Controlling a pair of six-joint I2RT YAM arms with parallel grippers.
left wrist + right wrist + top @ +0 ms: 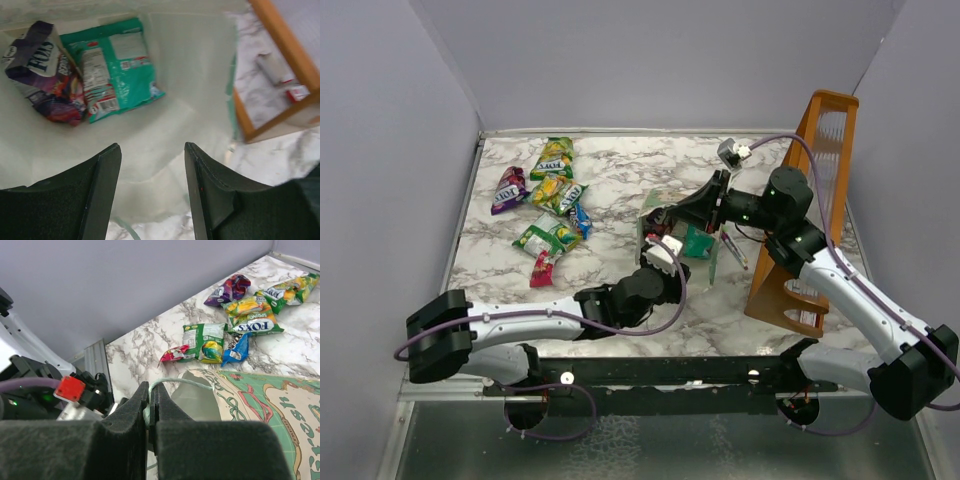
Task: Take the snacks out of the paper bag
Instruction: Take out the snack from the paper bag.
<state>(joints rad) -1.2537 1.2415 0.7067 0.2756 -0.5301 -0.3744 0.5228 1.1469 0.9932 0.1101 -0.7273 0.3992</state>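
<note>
The mint-green paper bag point(692, 240) stands at the table's middle, its cream inside point(190, 75) facing the left wrist camera. A purple packet point(42, 75) and a teal packet point(112, 67) lie at its bottom. My left gripper point(152, 170) is open and empty at the bag's mouth point(656, 240), apart from both packets. My right gripper point(152, 400) is shut on the bag's thin loop handle point(180, 382), at the bag's top edge point(690, 212). Several snacks point(552, 195) lie on the table to the bag's left: purple point(230, 289), yellow-green point(250, 315), green point(205, 340), blue point(237, 347) and red point(175, 354).
A tall orange-brown wooden rack point(815, 210) stands right of the bag, close behind my right arm; its frame shows in the left wrist view point(280, 50). Thin pens point(735, 245) lie between bag and rack. Grey walls close in the marble table point(620, 170).
</note>
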